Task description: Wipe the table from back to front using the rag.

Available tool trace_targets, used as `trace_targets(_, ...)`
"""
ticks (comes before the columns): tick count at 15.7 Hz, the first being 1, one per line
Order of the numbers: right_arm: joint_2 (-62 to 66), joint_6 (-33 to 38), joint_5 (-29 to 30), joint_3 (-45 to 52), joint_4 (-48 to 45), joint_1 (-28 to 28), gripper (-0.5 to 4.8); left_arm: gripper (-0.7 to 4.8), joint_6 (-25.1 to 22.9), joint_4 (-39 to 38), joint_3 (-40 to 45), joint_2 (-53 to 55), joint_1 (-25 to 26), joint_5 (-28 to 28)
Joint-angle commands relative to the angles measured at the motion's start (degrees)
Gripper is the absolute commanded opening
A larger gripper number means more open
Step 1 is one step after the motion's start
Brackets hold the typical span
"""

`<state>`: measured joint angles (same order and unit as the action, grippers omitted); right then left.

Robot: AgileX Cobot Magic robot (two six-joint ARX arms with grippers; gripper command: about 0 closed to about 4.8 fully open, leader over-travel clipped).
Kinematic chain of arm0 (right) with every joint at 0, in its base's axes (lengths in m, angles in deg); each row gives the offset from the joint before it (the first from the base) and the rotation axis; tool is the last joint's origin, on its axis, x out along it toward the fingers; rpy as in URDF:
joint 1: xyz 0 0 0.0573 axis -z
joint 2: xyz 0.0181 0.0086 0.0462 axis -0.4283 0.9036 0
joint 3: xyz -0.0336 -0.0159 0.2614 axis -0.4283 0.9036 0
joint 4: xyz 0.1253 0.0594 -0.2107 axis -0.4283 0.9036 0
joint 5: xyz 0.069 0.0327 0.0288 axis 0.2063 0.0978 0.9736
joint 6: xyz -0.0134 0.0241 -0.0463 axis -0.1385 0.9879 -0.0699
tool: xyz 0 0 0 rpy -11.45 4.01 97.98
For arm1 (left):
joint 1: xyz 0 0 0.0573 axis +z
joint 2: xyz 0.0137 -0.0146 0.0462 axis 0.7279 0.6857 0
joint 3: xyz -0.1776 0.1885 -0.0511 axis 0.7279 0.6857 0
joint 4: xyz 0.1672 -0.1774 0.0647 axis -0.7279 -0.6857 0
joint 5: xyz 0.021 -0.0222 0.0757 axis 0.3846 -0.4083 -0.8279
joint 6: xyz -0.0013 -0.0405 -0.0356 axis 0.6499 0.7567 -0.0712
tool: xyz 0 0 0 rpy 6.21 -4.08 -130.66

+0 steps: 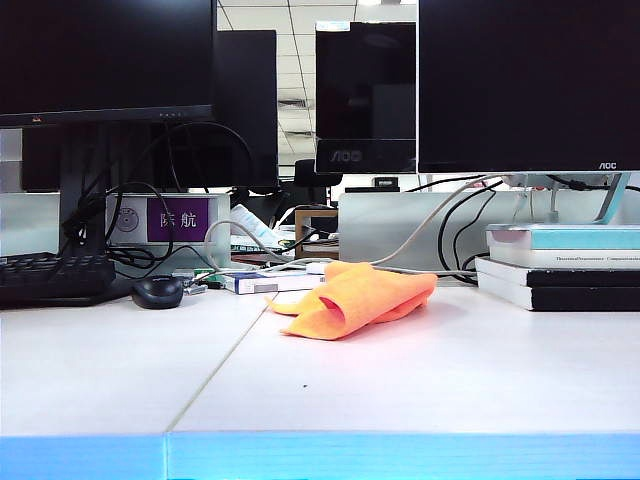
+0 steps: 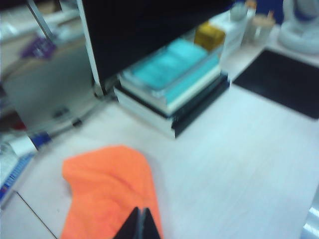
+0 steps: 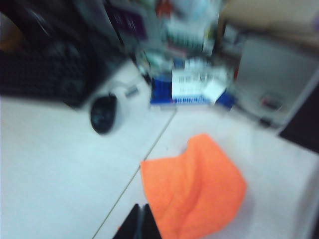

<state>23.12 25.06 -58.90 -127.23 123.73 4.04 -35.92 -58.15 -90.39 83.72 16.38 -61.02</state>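
The rag point(image 1: 355, 297) lies crumpled far back on the table point(image 1: 420, 390), near the stacked books point(image 1: 562, 265). Left gripper point(image 2: 139, 225) and right gripper point(image 3: 140, 223) are held high and well back from it, tips pressed together, holding nothing. A push could bunch the cloth or bump the mouse point(image 1: 158, 291) — back there it's crowded under big screens.

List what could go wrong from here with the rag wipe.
1. The rag lies folded and bunched, so a pull might drag it as a lump and wipe only a narrow strip of the table.
2. Both grippers, left and right, show shut fingers high above the table, away from the rag; a thin pinch may slip.
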Motion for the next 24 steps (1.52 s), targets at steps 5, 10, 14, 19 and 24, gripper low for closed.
trace_targets(5,-17.79,-4.33,-6.12,-0.15,11.50,-0.15,-0.01,-0.05,2.86,-3.10,-0.33,-15.82,-0.09,-0.37)
trace_targets(10,-27.39,-5.92,-5.68,1.53,12.57,-0.15,-0.01,-0.05,2.84,-8.09,-0.31,-27.56,-0.09,-12.22)
trace_targets(14,-44.04,-3.43,-5.70,28.46,8.66,-0.15,-0.01,-0.05,2.75,-21.64,-0.26,-36.28,-0.09,-14.86)
trace_targets(19,-69.31,-2.73,-5.68,74.25,-26.60,-0.15,-0.01,-0.05,2.80,-29.86,0.24,-41.42,-0.09,-14.86)
trace_targets(24,-102.38,-2.73,-5.60,121.22,-48.15,-0.09,-0.01,-0.05,4.22,-27.17,15.32,-54.75,-0.07,-15.19)
